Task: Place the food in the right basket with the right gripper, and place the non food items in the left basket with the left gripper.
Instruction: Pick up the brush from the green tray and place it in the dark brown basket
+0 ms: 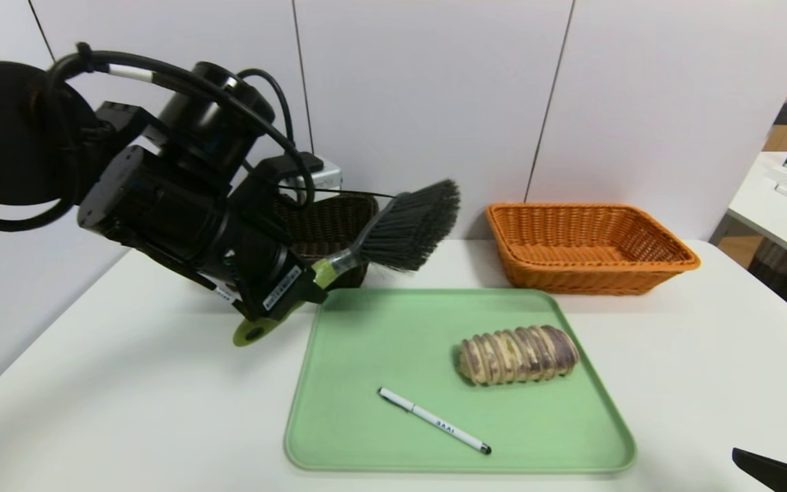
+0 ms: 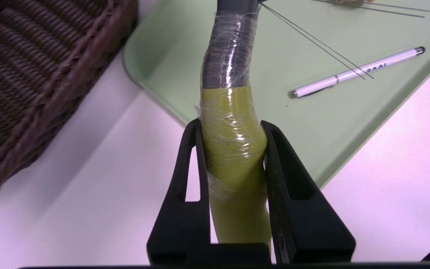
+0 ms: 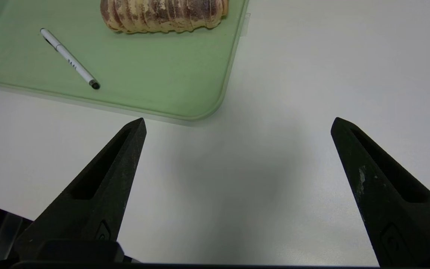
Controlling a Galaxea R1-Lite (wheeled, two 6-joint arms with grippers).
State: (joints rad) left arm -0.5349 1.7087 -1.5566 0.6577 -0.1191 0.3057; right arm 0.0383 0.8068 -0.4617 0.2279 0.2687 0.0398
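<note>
My left gripper (image 1: 313,285) (image 2: 230,127) is shut on the green handle of the hand brush (image 1: 400,232) (image 2: 233,145), holding it in the air above the tray's far left corner, bristles pointing toward the middle. The dark brown left basket (image 1: 328,222) (image 2: 24,86) stands just behind it, partly hidden by the arm. The striped bread roll (image 1: 518,354) (image 3: 162,15) and the white pen (image 1: 433,419) (image 2: 357,71) (image 3: 69,59) lie on the green tray (image 1: 393,328) (image 3: 155,74). The orange right basket (image 1: 588,246) is at the back right. My right gripper (image 1: 786,454) (image 3: 237,125) hangs open over bare table near the front right.
The white table (image 1: 127,383) carries everything. A wall of pale panels rises right behind the baskets. Another white table (image 1: 783,212) with small items stands off to the far right.
</note>
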